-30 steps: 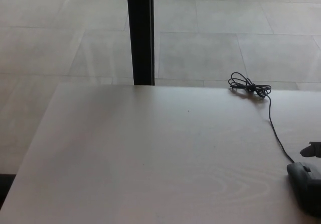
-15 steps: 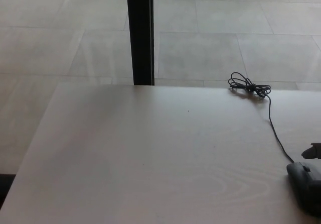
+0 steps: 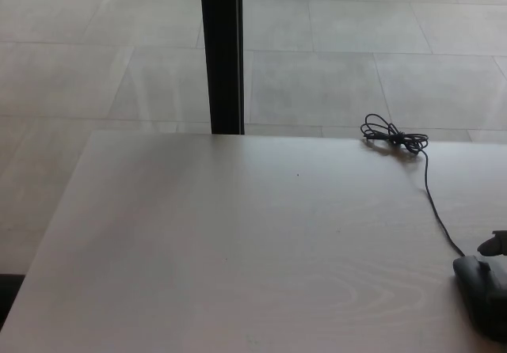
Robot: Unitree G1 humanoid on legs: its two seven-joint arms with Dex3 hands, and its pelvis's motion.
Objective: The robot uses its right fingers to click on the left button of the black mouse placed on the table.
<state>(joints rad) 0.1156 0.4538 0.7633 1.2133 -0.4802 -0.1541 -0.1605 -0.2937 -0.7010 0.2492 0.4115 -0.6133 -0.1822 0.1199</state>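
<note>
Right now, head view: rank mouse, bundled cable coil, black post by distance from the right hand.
1. The black mouse, right under the right hand at the right edge.
2. The cable coil, at the table's far right edge.
3. The black post, beyond the table's far edge, left of centre.

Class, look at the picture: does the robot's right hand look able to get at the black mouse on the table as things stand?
Probably yes. The right hand shows only as a dark tip at the picture's right edge, just beyond the mouse, and the table around them looks bare; only the cable runs nearby.
</note>
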